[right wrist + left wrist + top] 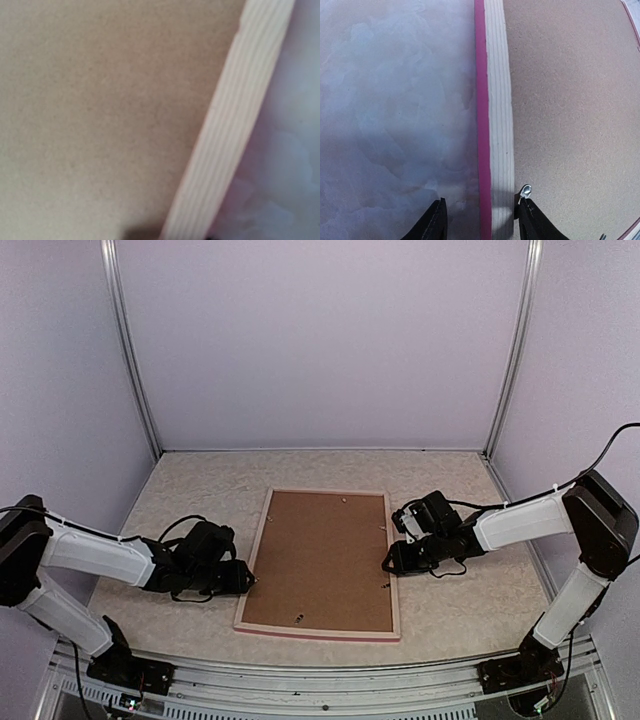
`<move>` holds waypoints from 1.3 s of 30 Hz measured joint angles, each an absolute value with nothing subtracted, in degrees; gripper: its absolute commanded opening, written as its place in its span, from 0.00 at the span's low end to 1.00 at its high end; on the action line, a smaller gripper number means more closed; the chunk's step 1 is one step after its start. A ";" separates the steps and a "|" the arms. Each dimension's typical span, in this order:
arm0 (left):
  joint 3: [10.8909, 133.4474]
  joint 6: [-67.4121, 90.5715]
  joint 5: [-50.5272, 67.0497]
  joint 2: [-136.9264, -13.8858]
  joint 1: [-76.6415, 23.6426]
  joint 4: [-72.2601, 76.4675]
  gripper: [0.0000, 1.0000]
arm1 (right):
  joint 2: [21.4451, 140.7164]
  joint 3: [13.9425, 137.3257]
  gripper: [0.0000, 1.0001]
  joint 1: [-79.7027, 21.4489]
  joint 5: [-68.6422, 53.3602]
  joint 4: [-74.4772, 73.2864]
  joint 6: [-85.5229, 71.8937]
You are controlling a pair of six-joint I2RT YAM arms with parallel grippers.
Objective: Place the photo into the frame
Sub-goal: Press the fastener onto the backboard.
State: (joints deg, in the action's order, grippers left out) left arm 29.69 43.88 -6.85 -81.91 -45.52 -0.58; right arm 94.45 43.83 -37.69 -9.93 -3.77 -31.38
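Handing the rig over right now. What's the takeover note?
Left hand: open, astride the left rail of the frame, not clamped.
Right hand: at the right rail; open or shut unclear.
The frame lies back-up on the table, backing board seated in it.
No photo in view; possibly under the board.
Done: board in place.
Left: confirm the photo is in, fasten the board.

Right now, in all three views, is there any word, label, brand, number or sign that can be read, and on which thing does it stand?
No text can be read in any view.
The frame: pale wood back and pink edge, nothing printed.
The brown backing board: plain, no label or stamp.
The table: mottled pattern only, no writing.
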 measured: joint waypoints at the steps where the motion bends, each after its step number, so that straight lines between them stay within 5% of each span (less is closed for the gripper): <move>1: 30.00 43.83 -7.14 -82.24 -45.78 -0.64 0.44 | 94.45 43.83 0.37 -37.69 -9.93 -3.77 -31.38; 26: 32.42 44.42 -14.46 -83.68 -50.02 -3.25 0.21 | 94.45 43.81 0.37 -37.69 -10.22 -3.73 -31.38; 33: 33.95 44.47 -18.33 -83.64 -51.62 -7.40 0.22 | 94.45 43.81 0.37 -37.69 -10.55 -3.73 -31.38; 39: 35.18 43.40 -19.66 -83.64 -51.83 -10.96 0.41 | 94.45 43.81 0.37 -37.69 -10.94 -3.73 -31.38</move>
State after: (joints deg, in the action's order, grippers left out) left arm 35.18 43.40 -19.66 -83.64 -51.83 -10.96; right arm 94.45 43.81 -37.69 -10.94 -3.73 -31.38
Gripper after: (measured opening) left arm 0.314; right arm 0.374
